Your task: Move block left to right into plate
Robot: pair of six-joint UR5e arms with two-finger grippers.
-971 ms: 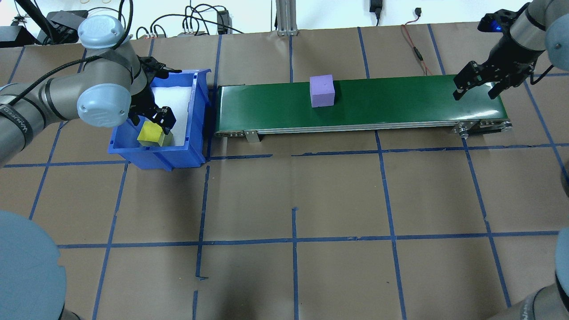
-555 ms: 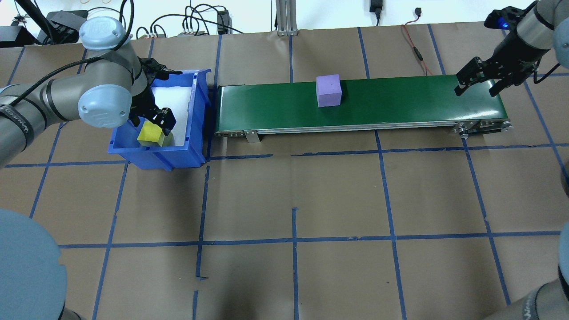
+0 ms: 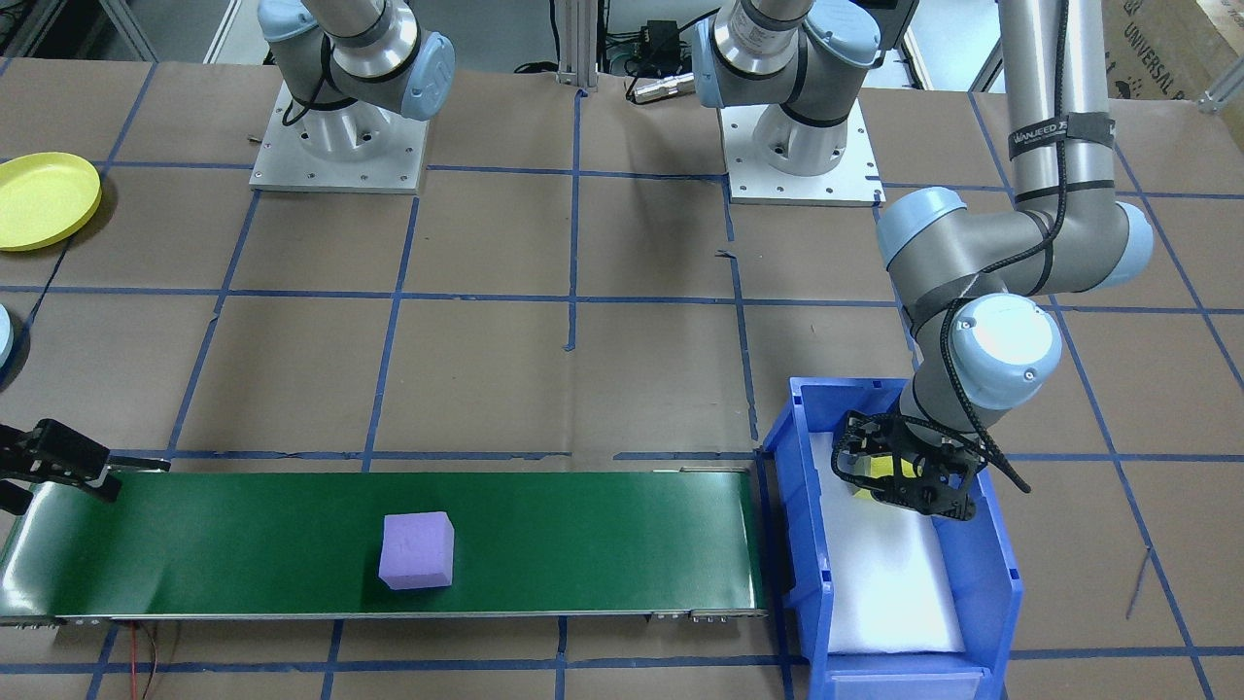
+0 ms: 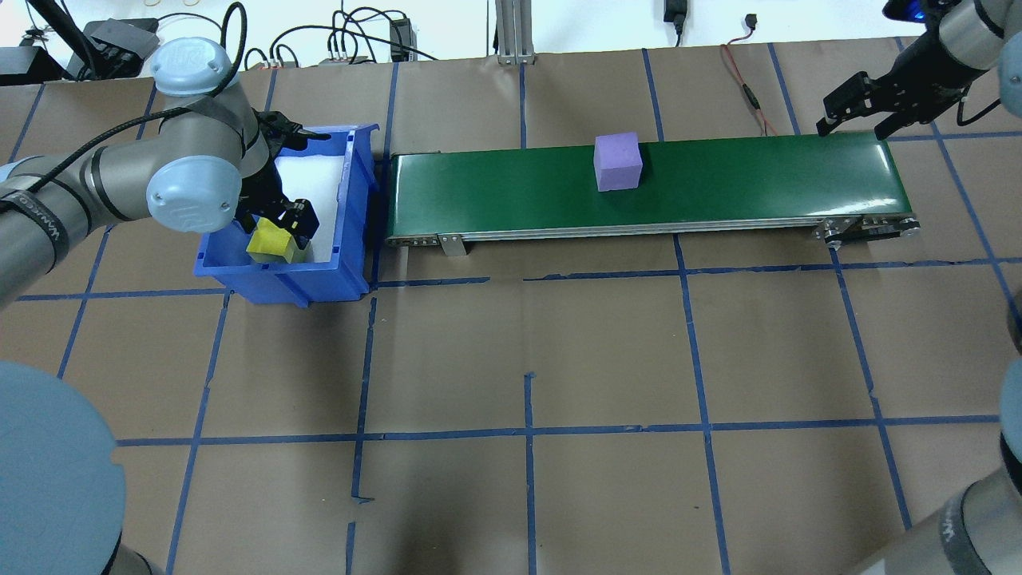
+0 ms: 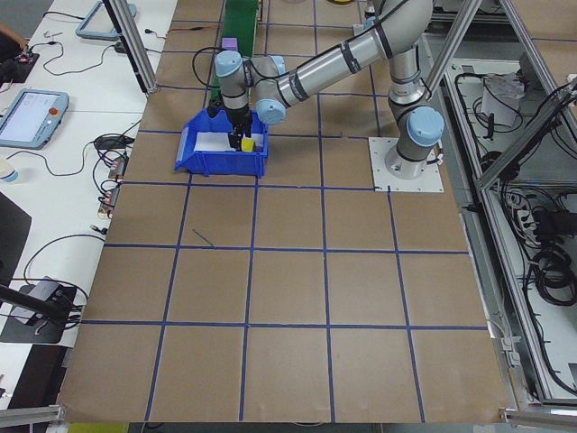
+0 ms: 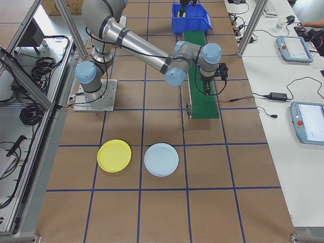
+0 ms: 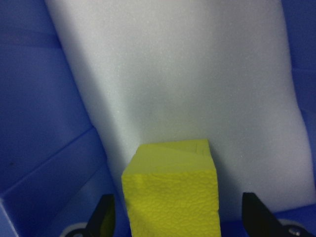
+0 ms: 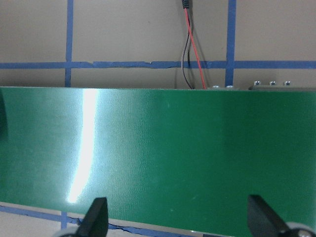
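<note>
the left gripper (image 4: 281, 226) stands spread around the yellow block (image 4: 269, 242) in the blue bin (image 4: 351, 200); the right gripper (image 4: 854, 120), open too, waits over the belt (image 4: 758, 176) for the purple block (image 4: 617, 161); the yellow plate (image 6: 114, 155) lies far off

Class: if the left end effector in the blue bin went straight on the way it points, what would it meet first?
Probably the yellow block: the left end effector points down into the blue bin, its open fingers either side of the block on white foam.
</note>
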